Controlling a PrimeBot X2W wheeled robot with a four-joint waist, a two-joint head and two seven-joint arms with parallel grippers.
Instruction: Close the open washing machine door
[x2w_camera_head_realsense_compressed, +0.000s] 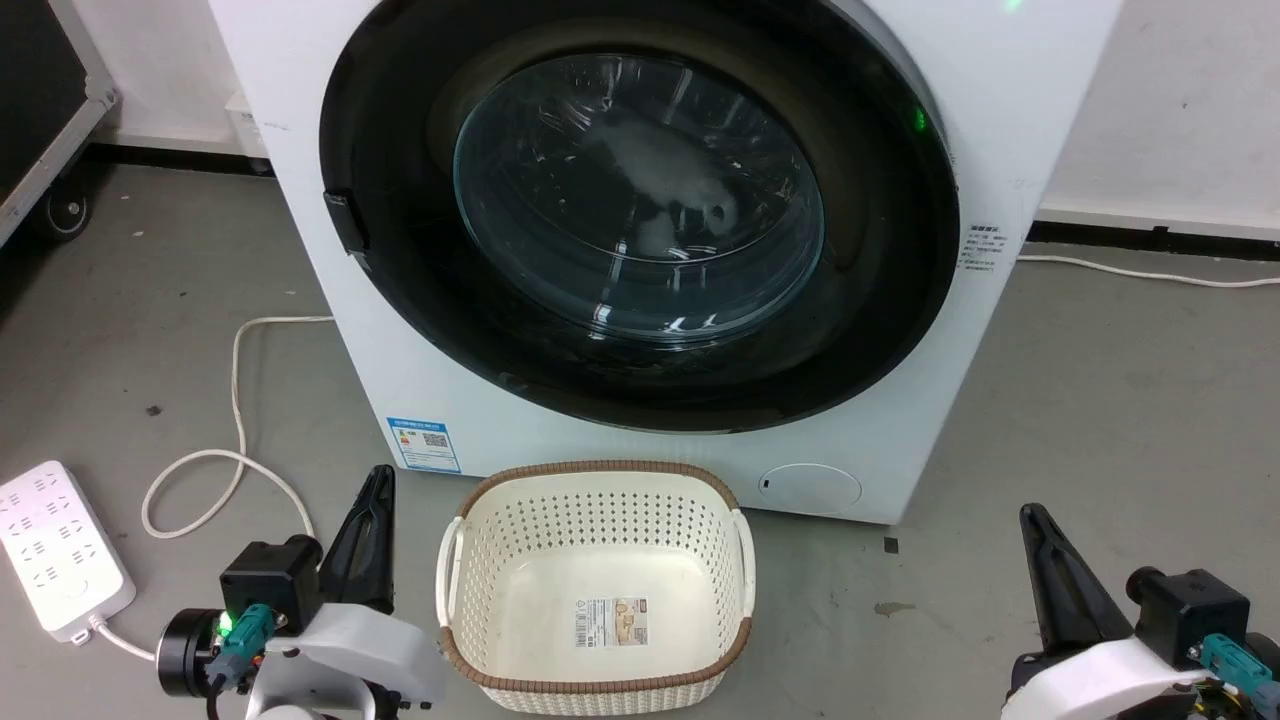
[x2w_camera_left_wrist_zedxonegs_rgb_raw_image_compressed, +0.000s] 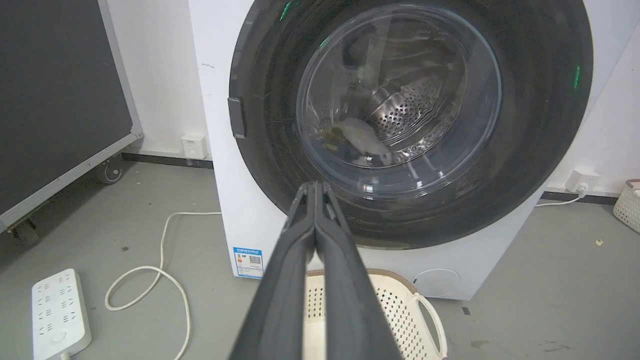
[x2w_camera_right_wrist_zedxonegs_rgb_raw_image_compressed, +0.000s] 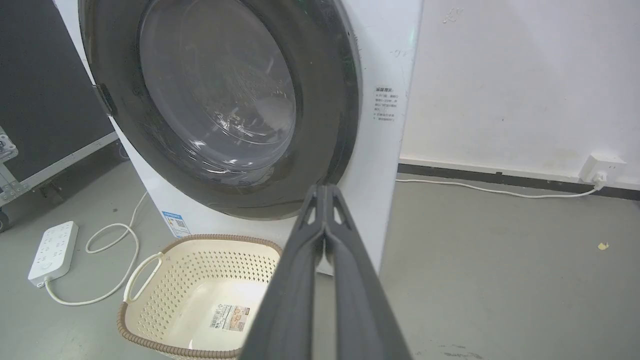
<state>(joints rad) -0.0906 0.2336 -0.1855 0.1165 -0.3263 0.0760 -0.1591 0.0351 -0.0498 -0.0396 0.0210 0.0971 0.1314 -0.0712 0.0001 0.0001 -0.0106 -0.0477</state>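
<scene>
**Door looks home: what is left is the check**

Nearest to me, at seven o'clock in my head view, my left gripper has its two long fingers pressed together to the tips, pinching nothing. At five o'clock my right gripper is the same: fingers together, nothing between them. Both hang low, well apart from the machine.

Between them, at six o'clock, the cream basket stands on the floor just in front of the machine. At eight o'clock lie a white power strip and a looping cable.

Beyond the basket, at twelve o'clock, the washing machine rises, its blue sticker low on the front. The washing machine door lies flat against that front. I see no gap around its black ring from either wrist, and the drum shows through the glass bowl.

I judge the swing done and the task at its last step. The catch sits at nine o'clock on the disc, but I cannot tell whether it has clicked.

The next move, if one is needed, calls for a short, square push with closed fingertips on the black ring close to that catch. I would reach over the basket and avoid the glass, since a glancing push could slide off the glossy surface.
</scene>
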